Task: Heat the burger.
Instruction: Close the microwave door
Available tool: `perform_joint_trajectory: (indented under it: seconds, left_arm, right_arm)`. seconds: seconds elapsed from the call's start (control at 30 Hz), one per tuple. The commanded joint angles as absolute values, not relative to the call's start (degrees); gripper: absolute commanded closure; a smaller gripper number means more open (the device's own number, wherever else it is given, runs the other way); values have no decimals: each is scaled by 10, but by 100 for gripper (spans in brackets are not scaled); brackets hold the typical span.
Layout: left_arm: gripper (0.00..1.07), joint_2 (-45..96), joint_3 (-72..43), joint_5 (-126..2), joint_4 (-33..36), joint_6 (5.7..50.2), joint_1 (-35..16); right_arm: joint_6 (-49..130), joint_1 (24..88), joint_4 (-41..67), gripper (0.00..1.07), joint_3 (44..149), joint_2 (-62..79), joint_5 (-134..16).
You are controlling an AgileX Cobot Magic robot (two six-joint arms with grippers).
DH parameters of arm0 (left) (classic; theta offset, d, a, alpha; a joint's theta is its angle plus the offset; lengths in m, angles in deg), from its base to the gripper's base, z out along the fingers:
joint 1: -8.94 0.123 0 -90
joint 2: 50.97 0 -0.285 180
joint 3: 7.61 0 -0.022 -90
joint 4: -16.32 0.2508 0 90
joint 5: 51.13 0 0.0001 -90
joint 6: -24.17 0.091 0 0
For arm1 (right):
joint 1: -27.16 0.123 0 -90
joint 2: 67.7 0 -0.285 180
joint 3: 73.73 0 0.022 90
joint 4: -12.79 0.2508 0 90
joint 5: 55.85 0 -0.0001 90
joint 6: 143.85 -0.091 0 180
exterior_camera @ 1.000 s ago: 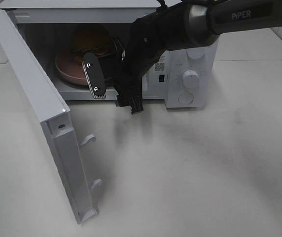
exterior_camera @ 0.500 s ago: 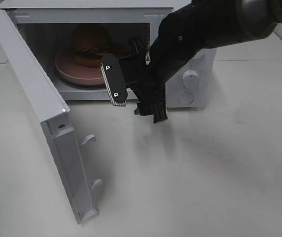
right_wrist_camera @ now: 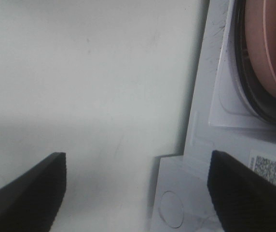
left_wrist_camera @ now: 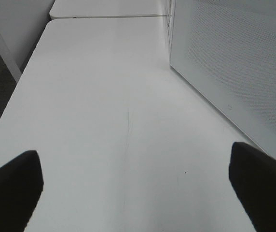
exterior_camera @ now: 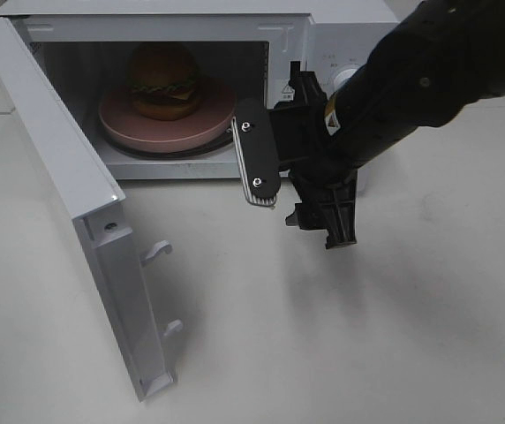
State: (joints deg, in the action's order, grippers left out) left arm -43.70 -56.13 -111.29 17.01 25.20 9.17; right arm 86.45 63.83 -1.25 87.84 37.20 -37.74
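Note:
The burger (exterior_camera: 163, 81) stands on a round pink plate (exterior_camera: 120, 122) inside the open microwave (exterior_camera: 173, 18). My right gripper (exterior_camera: 295, 192) hangs just outside the oven, in front of its control panel, open with nothing between its fingers (exterior_camera: 257, 168). In the right wrist view the gripper (right_wrist_camera: 138, 193) shows over bare table beside the oven's front edge, with the pink plate (right_wrist_camera: 266, 48) at one side. My left gripper (left_wrist_camera: 138, 193) is open and empty over the table beside the microwave's perforated outer wall (left_wrist_camera: 234, 63). It does not show in the exterior high view.
The microwave door (exterior_camera: 67, 177) stands swung wide to the left, its latch hooks (exterior_camera: 157, 251) pointing out over the table. The right arm covers most of the control panel; one knob (exterior_camera: 345, 78) peeks out. The white table (exterior_camera: 367, 336) runs to the front and right.
My right gripper has pulled back out of the microwave opening, moving right and towards the table's front. The burger and plate now show in full.

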Motion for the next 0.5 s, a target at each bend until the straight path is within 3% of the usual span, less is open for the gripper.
perform_joint_trajectory:
  seconds: [0.03,0.5]
  left_arm:
    - [3,-448,-563,-1105,171,251,89]
    - [3,-448,-563,-1105,171,251,89]
  right_arm:
    - [844,638,-16,31,856,345,-376]
    - [562,638,1,31,738,174,-300]
